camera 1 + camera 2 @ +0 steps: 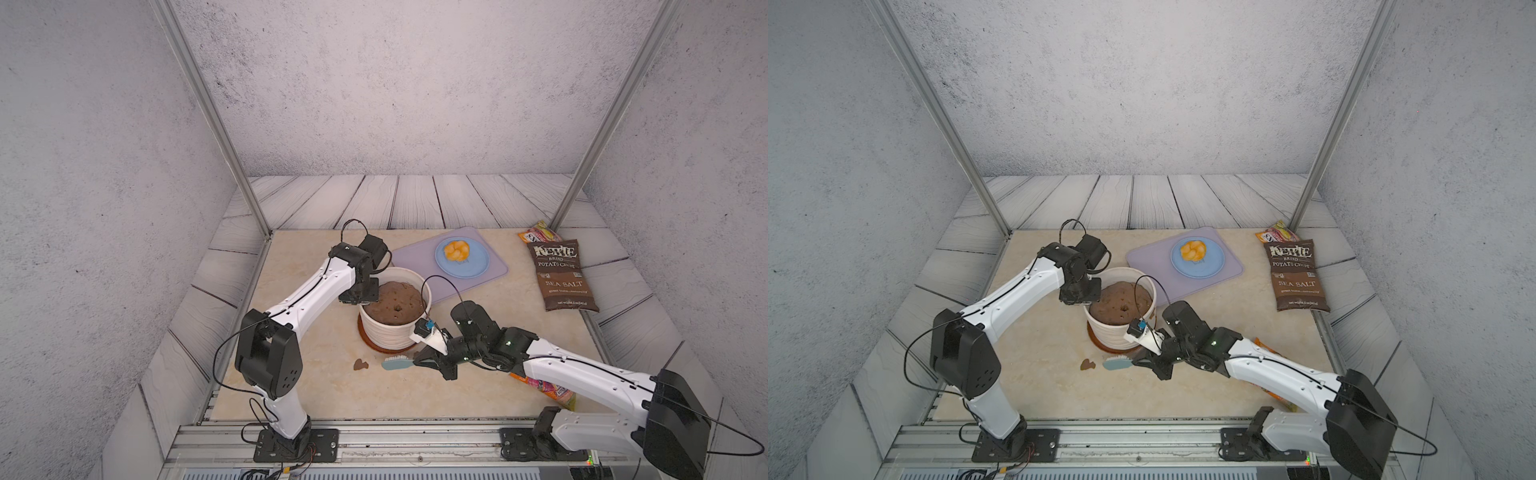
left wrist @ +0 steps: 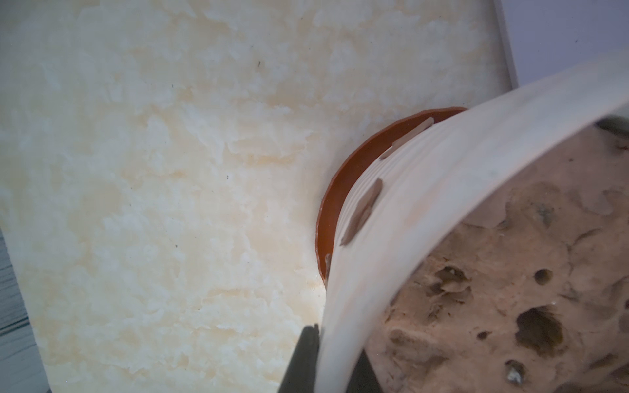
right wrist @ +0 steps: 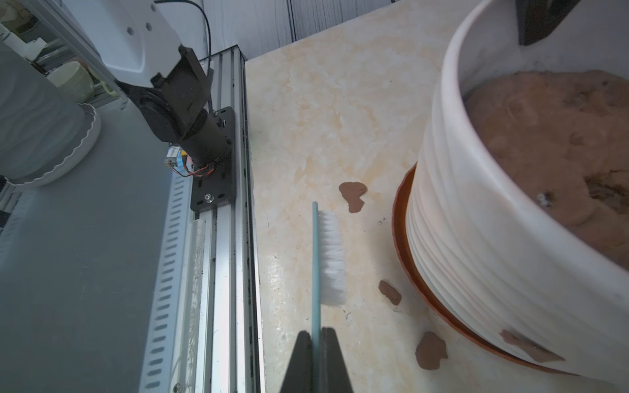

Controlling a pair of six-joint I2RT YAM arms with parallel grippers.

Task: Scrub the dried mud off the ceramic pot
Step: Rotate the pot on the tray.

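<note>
The right hand (image 3: 316, 357) is clamped fully shut on the thin teal handle of a brush (image 3: 328, 258). The brush juts straight out past its fingertips, low over the table (image 3: 323, 102), with its white bristles turned toward the ceramic pot (image 3: 476, 255); whether the brush touches the table I cannot tell. The pot stands just beside the bristles but apart from them, on a reddish-brown saucer (image 3: 401, 217). The saucer's raised rim sits between the brush and the pot's lowest ribs. Pieces of dried mud (image 3: 354, 195) lie on the table in that gap, one past the brush tip and two nearer the hand. Another patch clings low on the ribbed wall just above the saucer. The left hand (image 1: 362, 298) is pinched shut on the pot's thick rim at the side away from the right hand, one finger outside the wall and one inside beside the soil mound (image 1: 395, 305). More mud patches stick to the ribs below it. Well beyond both hands lies a lilac mat (image 1: 415, 257) carrying a blue plate (image 1: 473, 270) with yellow-orange food. Far off to the right hand's outer side lies a brown chip bag (image 1: 563, 274), with a snack packet (image 1: 540, 232) past it. Another bright packet (image 1: 548, 390) lies under the right arm, behind the hand.
</note>
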